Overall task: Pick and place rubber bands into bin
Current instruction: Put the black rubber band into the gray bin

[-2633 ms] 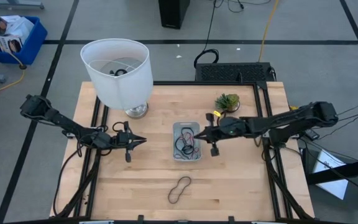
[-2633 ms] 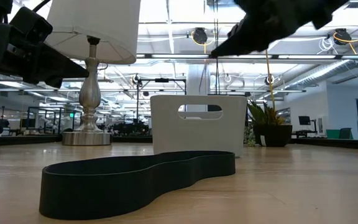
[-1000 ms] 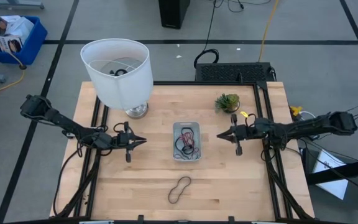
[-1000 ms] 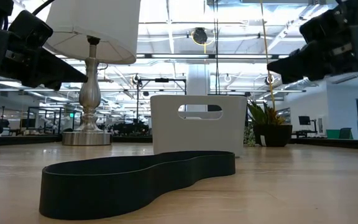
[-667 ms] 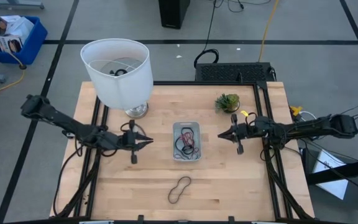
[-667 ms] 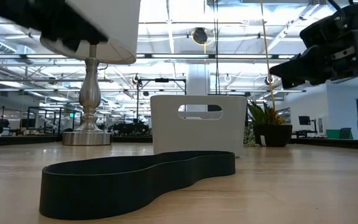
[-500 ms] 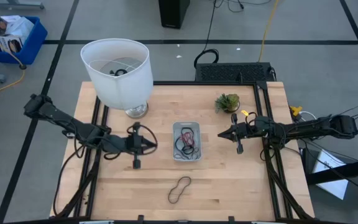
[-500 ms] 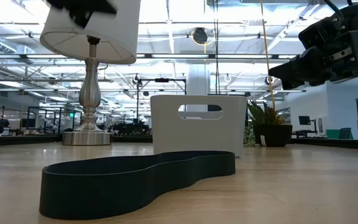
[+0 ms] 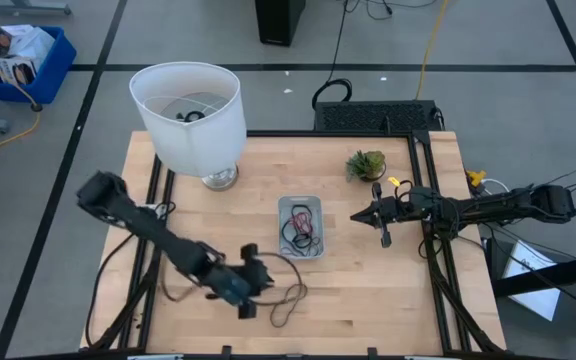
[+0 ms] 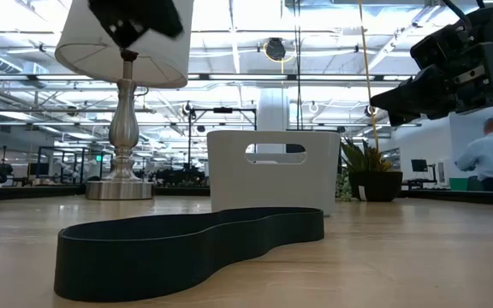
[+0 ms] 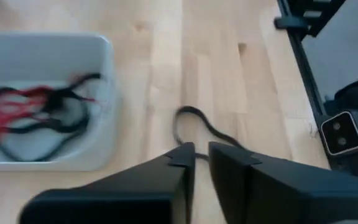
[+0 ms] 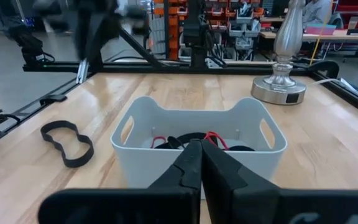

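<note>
One black figure-eight rubber band (image 9: 289,302) lies flat on the table near the front edge; it also shows in the low view (image 10: 187,248) and the right wrist view (image 12: 67,142). The pale grey bin (image 9: 282,226) stands mid-table with several red and black bands inside (image 11: 36,112). My left gripper (image 9: 266,284) hovers just left of the loose band, its fingers (image 11: 202,149) a narrow gap apart and empty, with the band's near loop (image 11: 194,121) just beyond the tips. My right gripper (image 9: 354,216) is shut and empty, right of the bin (image 12: 197,165).
A white-shaded lamp (image 9: 189,115) stands at the table's far left and a small potted plant (image 9: 365,163) at the far right. A blue crate (image 9: 23,55) sits on the floor beyond. A person (image 10: 489,158) shows far behind the table.
My left gripper has swung from left of the bin toward the table's near edge and to the right, ending beside the loose black band. The band and the bin have not moved.
</note>
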